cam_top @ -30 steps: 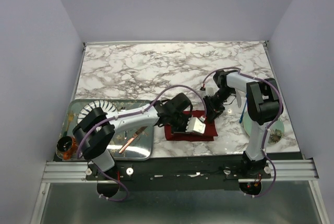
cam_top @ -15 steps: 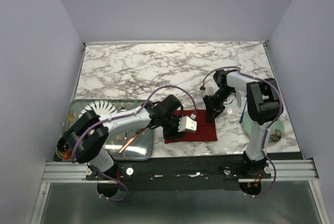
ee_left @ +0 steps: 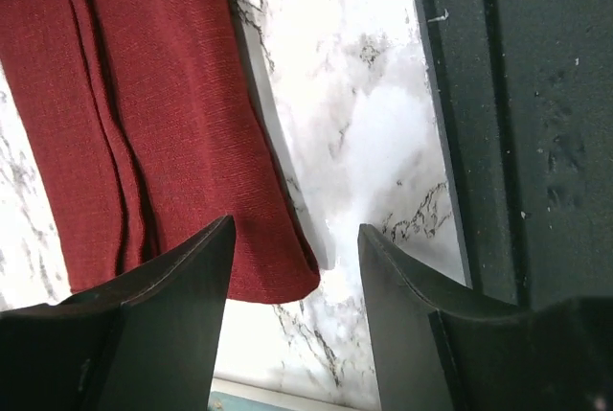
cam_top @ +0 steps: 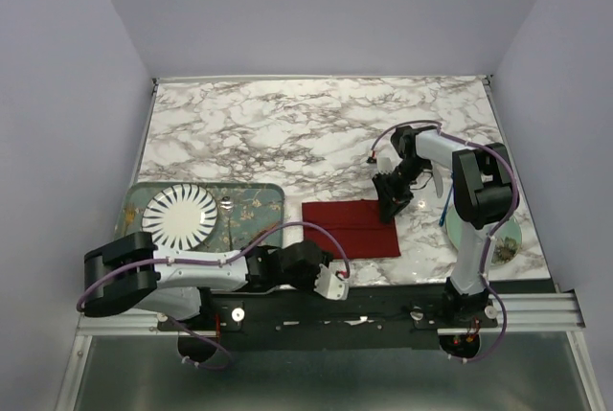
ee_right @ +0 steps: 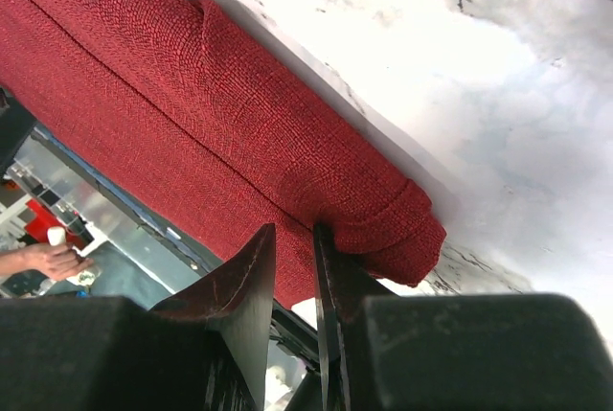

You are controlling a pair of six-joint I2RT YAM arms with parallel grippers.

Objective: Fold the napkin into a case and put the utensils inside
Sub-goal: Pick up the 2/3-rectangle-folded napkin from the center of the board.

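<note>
The dark red napkin (cam_top: 351,229) lies flat on the marble as a folded rectangle, a lengthwise crease showing on the napkin (ee_left: 115,124). My left gripper (cam_top: 334,282) hangs low at the table's near edge, just short of the cloth's near left corner. The left gripper (ee_left: 297,227) is open and empty. My right gripper (cam_top: 391,205) sits at the napkin's far right corner. There the right gripper (ee_right: 292,229) has its jaws close together, one finger tucked into the folded edge of the napkin (ee_right: 239,114). A slim blue utensil handle (cam_top: 446,208) lies beside the right arm.
A green tray (cam_top: 259,202) at the near left holds a white ribbed plate (cam_top: 180,216). A pale disc (cam_top: 508,236) lies behind the right arm's base. The black frame rail (ee_left: 536,124) runs along the near table edge.
The left gripper opened, released the napkin and drew back from over the cloth to the near table edge. The napkin now lies flat and uncovered. The right gripper stayed put.
</note>
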